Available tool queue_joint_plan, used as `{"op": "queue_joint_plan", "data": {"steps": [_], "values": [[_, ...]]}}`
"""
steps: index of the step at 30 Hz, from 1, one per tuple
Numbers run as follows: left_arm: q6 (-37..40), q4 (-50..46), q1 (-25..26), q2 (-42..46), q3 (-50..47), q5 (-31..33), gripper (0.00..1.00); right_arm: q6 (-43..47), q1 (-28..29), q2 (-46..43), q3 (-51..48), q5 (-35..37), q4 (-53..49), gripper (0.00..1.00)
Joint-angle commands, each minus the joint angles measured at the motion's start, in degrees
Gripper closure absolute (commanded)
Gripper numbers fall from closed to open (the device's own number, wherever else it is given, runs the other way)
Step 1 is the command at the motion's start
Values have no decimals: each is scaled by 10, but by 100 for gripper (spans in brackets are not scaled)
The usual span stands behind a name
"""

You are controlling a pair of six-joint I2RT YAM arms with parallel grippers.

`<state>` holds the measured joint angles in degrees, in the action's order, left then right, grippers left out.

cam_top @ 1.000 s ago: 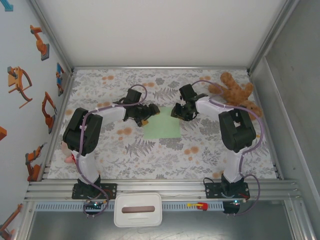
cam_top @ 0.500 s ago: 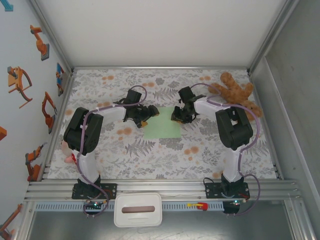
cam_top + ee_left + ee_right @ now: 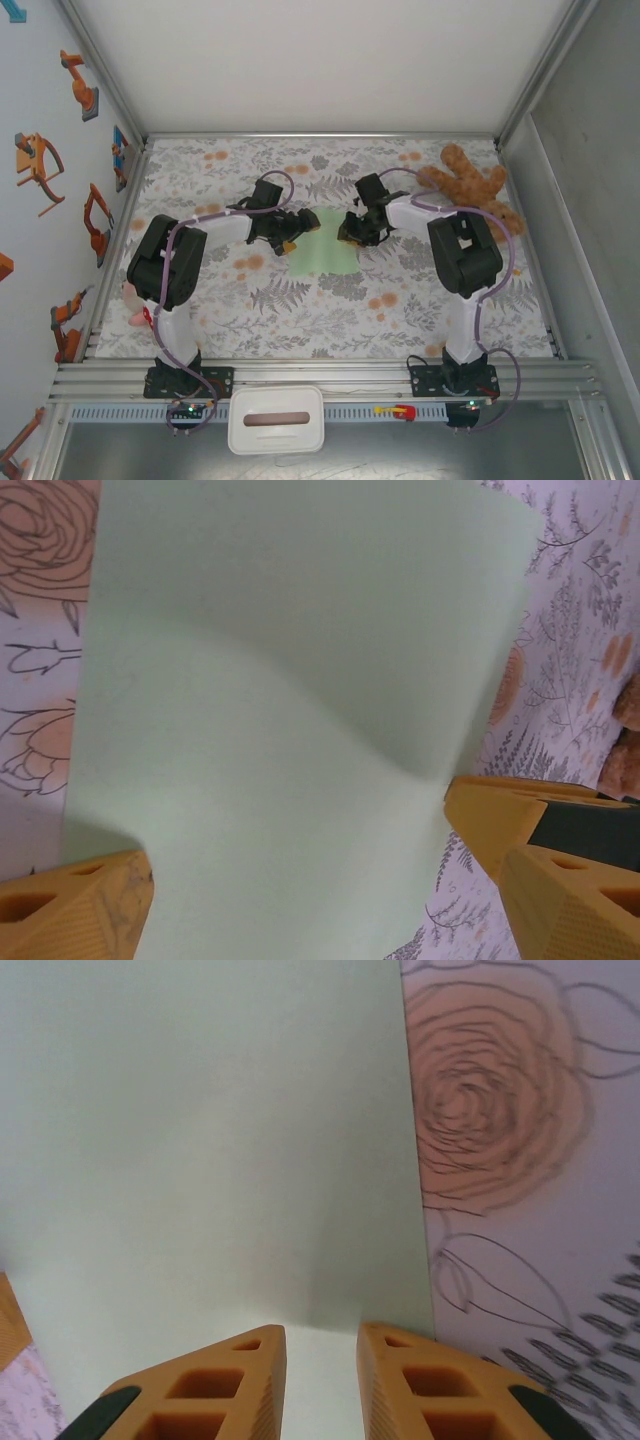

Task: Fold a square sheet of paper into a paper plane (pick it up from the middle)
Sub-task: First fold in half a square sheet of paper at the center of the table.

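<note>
The square sheet of paper lies pale mint green on the flowered table, between the two arms. My left gripper sits at its left edge. In the left wrist view that gripper is open wide, its orange fingers either side of the sheet, which bulges in a soft ridge. My right gripper is low on the sheet's right edge. In the right wrist view its jaws stand a narrow gap apart over the paper, with a paler strip of paper between them.
A brown teddy bear lies at the back right of the table. A white lidded box sits in front of the rail between the arm bases. A pink thing lies by the left arm's base.
My right gripper has moved left onto the sheet's right edge and its jaws have narrowed. The sheet has hardly moved. My left jaws have widened slightly.
</note>
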<state>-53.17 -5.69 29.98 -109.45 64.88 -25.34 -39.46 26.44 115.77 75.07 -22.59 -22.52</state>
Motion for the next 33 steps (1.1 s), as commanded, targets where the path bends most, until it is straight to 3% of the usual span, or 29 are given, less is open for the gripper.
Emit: {"op": "queue_joint_plan", "data": {"steps": [1,9,23,26,33], "values": [[15,-2,2,9,-21,5,7,-23,9,25,-4,-22,18,75],[30,10,3,28,-27,2,5,-58,10,35,-18,-70,81,76],[71,-27,18,17,4,21,14,-113,28,57,-29,-123,158,79],[80,-42,21,13,12,31,18,-114,29,53,-32,-126,160,79],[104,-61,20,17,29,56,41,-114,26,14,-49,-98,157,81]]}}
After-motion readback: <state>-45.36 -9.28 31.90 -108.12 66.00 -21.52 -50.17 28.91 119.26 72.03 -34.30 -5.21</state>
